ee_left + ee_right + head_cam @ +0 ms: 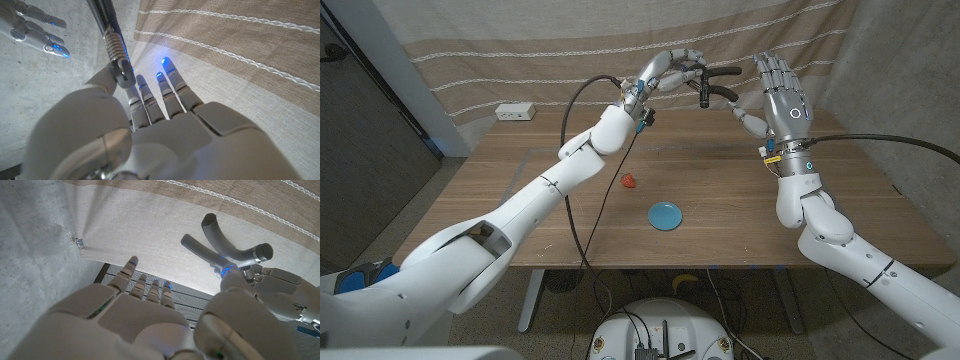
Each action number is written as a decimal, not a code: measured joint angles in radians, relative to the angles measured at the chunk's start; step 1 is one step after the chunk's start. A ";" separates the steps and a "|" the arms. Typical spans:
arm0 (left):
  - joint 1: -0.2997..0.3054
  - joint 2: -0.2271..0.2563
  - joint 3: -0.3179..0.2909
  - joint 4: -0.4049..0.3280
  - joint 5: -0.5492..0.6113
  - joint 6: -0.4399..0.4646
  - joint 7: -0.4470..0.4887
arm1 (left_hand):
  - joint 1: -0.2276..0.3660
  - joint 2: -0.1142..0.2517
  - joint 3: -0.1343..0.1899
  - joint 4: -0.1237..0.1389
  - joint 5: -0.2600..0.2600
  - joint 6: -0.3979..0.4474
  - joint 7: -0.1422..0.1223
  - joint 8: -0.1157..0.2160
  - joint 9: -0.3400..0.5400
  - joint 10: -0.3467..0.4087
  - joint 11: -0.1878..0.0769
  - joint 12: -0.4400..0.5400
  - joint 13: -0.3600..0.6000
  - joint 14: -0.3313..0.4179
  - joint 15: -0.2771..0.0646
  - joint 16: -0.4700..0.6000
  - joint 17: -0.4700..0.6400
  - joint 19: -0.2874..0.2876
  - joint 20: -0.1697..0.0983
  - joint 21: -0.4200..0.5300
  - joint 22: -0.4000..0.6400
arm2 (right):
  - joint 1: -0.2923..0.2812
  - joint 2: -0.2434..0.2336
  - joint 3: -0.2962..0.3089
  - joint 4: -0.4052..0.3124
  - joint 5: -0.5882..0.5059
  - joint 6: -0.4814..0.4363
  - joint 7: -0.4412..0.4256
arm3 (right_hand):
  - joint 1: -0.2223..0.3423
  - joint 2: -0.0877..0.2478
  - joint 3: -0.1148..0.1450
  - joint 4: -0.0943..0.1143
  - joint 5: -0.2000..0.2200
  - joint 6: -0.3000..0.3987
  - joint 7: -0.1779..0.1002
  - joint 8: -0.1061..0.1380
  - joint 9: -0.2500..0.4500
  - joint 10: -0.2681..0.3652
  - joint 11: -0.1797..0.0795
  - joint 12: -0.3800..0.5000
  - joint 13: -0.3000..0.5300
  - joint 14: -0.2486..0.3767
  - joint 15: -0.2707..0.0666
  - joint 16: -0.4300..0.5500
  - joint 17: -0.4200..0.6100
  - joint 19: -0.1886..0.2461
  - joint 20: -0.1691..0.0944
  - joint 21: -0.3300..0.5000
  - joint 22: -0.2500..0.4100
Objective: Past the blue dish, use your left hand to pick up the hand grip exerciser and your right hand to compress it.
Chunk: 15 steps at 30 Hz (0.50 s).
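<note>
- Black foam handles mark the hand grip exerciser (712, 84), which we see lifted well above the tabletop (720, 170), far beyond the blue dish (666, 215) and against the beige curtain (570, 40).
- Our left hand (670, 70) grips it at the sprung end, pinched between thumb and index finger, so we judge the pick-up half of the task done.
- Our right hand (782, 95) stands upright just right of the exerciser, fingers spread and holding nothing; its thumb reaches toward the handles, but we cannot tell whether it touches one.
- Left to do, as we judge it: bring the right hand's fingers round both handles and squeeze them together. The handles splay apart, so no compression shows yet.
- A small red object (628, 181) lies on the tabletop left of the dish, and a white box (515, 112) sits at the far left edge; neither belongs to the task.
- From the head view we get the whole layout: both arms, the dish and the height of the exerciser above the wood.
- From the left wrist view we get the steel coil (116, 46) and shaft close up, running up from the hand's grasp, with the right hand's fingertips (50, 47) nearby.
- From the right wrist view we see the two handles (220, 242) forking open beyond our spread fingers (145, 282), and the left hand (280, 287) clasping the spring end.
</note>
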 measured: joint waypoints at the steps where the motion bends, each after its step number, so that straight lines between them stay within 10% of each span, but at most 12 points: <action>1: 0.000 0.000 0.000 0.000 -0.009 0.000 -0.009 | -0.002 -0.002 -0.002 0.002 0.003 0.000 0.000 0.001 0.000 0.000 0.000 0.000 -0.002 0.000 0.000 0.000 0.000 0.000 0.000 0.000 0.000 | -0.001 0.000 0.001 -0.003 0.000 -0.001 0.003 | -0.003 -0.003 -0.003 -0.003 0.000 -0.004 0.004 0.000 0.000 -0.002 0.002 0.000 0.000 -0.002 0.002 0.000 0.000 -0.001 0.001 0.000 0.000; 15: -0.032 -0.002 -0.008 0.002 -0.121 0.016 -0.131 | 0.003 -0.008 -0.012 0.004 0.034 0.002 0.002 0.001 0.000 0.024 0.023 0.017 -0.009 0.000 0.000 0.000 0.000 -0.007 0.001 0.004 0.000 | 0.007 0.011 -0.002 -0.020 -0.029 -0.014 0.025 | -0.011 0.005 -0.014 0.005 0.004 -0.021 0.040 0.000 0.000 -0.023 0.027 0.000 0.000 -0.026 0.026 -0.004 0.000 -0.017 0.017 0.000 0.000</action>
